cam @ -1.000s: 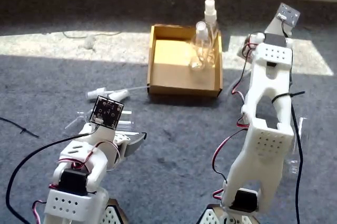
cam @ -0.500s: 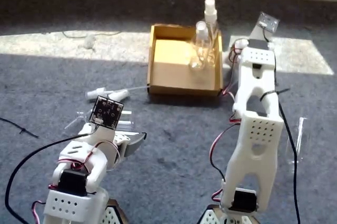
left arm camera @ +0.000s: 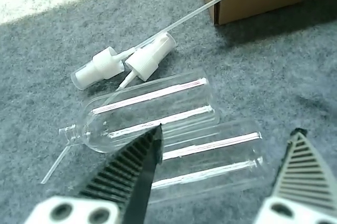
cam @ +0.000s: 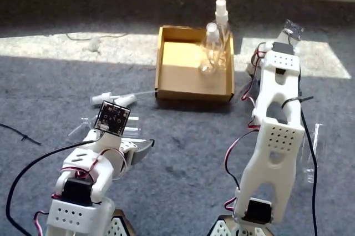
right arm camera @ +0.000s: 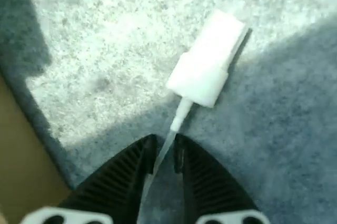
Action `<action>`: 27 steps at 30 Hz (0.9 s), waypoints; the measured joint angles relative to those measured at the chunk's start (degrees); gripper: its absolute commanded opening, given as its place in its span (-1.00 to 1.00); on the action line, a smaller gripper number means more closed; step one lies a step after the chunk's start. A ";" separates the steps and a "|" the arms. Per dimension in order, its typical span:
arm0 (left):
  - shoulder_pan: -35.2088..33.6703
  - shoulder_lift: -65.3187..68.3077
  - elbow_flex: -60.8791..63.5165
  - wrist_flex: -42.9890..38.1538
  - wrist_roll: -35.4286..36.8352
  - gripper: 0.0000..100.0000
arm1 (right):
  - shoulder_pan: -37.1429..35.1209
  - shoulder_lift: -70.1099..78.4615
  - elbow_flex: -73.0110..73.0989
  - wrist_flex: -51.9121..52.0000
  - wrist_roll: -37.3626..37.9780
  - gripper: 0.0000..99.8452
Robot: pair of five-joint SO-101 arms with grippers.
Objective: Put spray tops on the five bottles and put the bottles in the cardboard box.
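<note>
Left gripper (left arm camera: 226,140): jaws spread wide, holding nothing. It hangs low over the two bare bottles.
Bare bottles (left arm camera: 152,109): clear and uncapped, lying side by side on the grey carpet (cam: 183,136). They touch along their length, and the nearer one sits between the open jaws.
Loose spray tops (left arm camera: 152,58): two white tops lying just beyond the bare bottles, close together. One long thin tube reaches towards a corner of the cardboard box (cam: 160,64).
Right gripper (right arm camera: 164,142): almost closed, closing around the thin stem of a spray top (right arm camera: 206,66). The white head lies on the carpet just past the fingertips, beside the box's outer wall.
Right arm: stretched forward along the right side of the box.
Capped bottles (cam: 211,47): two, tops already on, inside the box against its right wall. The farther one pokes up past the back rim.
Fifth bottle (cam: 310,155): clear and faint — lying on the carpet to the right of the right arm, well apart from the box.
</note>
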 measured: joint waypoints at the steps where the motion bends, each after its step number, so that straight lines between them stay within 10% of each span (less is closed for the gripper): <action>1: -0.09 0.00 0.00 0.00 0.00 -0.33 | 0.44 0.00 -0.26 1.49 0.00 -0.98; 16: 0.00 0.00 0.79 -0.26 0.00 -0.33 | 1.93 -10.55 -23.91 28.57 10.37 -0.99; 27: 0.00 0.00 0.79 -0.70 0.00 -0.33 | -6.42 -45.80 4.57 28.84 18.02 -0.99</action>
